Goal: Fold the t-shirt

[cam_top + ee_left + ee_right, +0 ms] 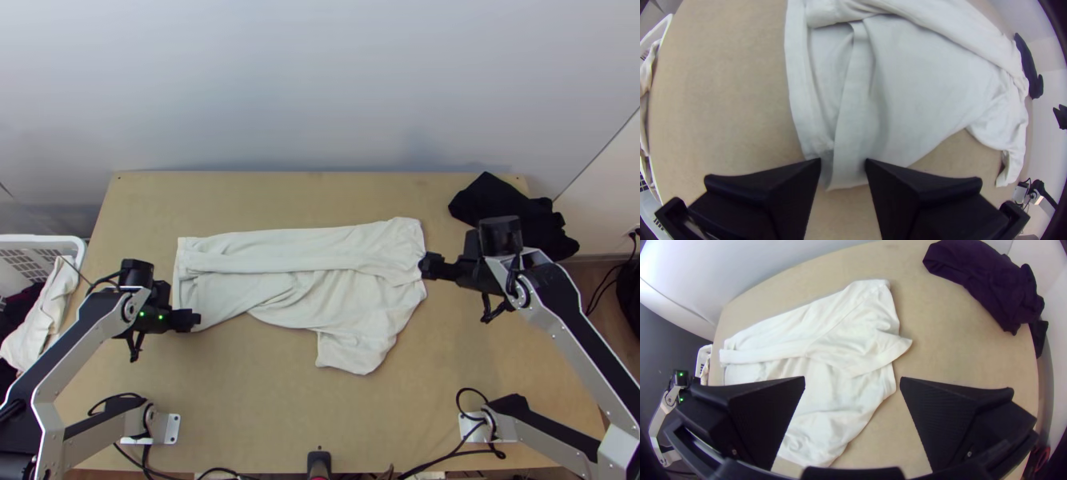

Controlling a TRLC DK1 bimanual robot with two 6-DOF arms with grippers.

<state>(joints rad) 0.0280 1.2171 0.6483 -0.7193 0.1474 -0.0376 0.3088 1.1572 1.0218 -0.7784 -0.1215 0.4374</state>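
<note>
"White cloth first: where is the shirt [320, 296]?"

"Between the two pincers, lying lengthwise across the table [264, 416]. Its far side is turned inward as a long strip [296, 248], running from beyond the left pincer [843, 166] to beside the right pincer [852, 384]. The rest lies spread and a little rumpled. One sleeve [348, 352] sticks out on the near side, closer to the arms' bases than either pincer."

"Do the pincers have hold of it?"

"No. The left pincer is unclosed at the shirt's near left corner [847, 178], its fingers apart with that corner between them. The right pincer is also released, spread wide, just at the shirt's right end."

"Why those two spots?"

"My reading is that the far side has been dealt with and the near side comes next. A grip at each end would let that side be carried over evenly. The left pincer seems placed to close on its corner; the right would need to come to the cloth nearer the sleeve. If the left one pinches only the top layer, the corner could slip or open out. The loose sleeve might trail and crease."

"Anything farther out?"

"Beyond the left pincer, off the table's side, a white basket [78, 240] holds more laundry [50, 308]. Past the right pincer, toward the far right corner, lies a black heap [512, 216] of cloth."
</note>
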